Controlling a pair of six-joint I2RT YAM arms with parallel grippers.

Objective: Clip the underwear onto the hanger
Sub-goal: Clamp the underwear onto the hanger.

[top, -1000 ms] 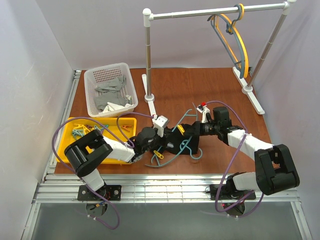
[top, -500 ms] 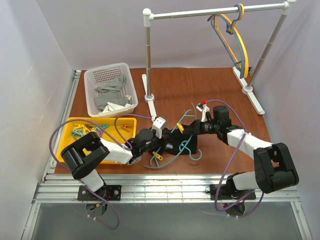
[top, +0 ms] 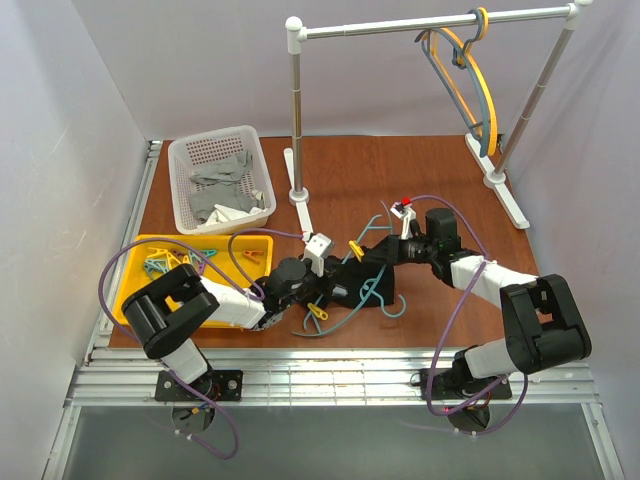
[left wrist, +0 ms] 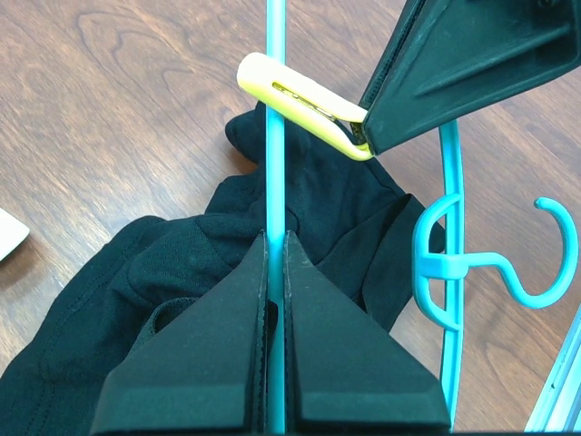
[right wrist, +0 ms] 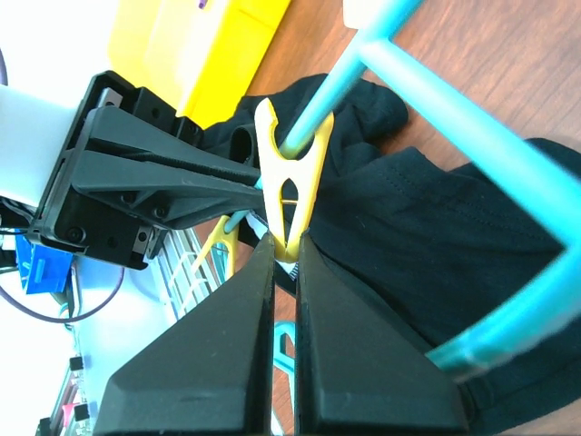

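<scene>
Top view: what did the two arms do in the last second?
The right gripper, shut on the yellow clothespin, nudged it slightly up and left in that view, along the teal hanger. The left arm's elbow shifted slightly downward. The left gripper stays clamped on the hanger over the black underwear.

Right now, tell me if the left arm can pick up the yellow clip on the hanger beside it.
Probably not yet. The yellow clip close by is already clipped onto the hanger, and the left gripper is shut on the hanger and would have to let go first.
</scene>
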